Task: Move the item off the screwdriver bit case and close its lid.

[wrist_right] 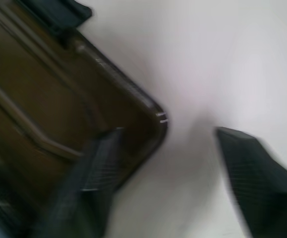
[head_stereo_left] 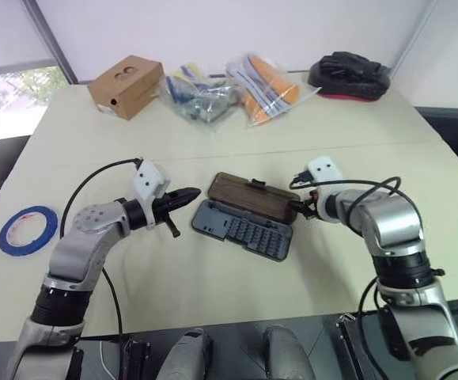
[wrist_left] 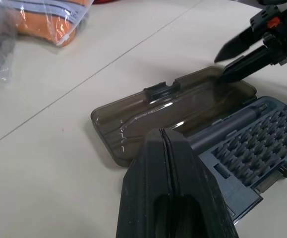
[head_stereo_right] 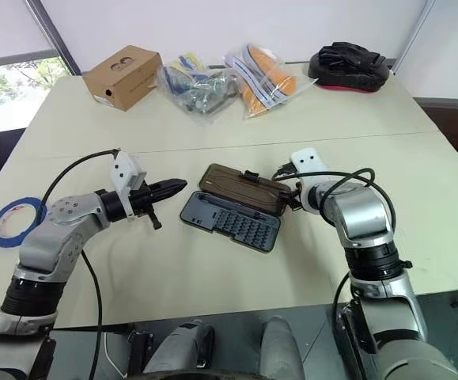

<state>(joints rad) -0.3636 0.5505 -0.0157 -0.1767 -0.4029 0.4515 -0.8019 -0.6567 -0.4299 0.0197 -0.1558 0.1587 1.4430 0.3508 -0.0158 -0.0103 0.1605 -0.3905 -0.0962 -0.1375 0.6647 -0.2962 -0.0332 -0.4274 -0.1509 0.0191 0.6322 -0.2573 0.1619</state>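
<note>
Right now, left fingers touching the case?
Apart. The right eye view shows bare table between the shut left fingers and the case; the left eye view shows the same gap.

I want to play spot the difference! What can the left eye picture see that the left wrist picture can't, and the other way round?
Only the left eye view shows the cardboard box, the blue tape roll, the black glove and the left tool from outside. Only the left wrist view shows the left tool's shut fingers close up, and the lid's ribs. Both show the open screwdriver bit case, its brown lid lying flat, the orange bag and the right tool at the lid's corner.
</note>
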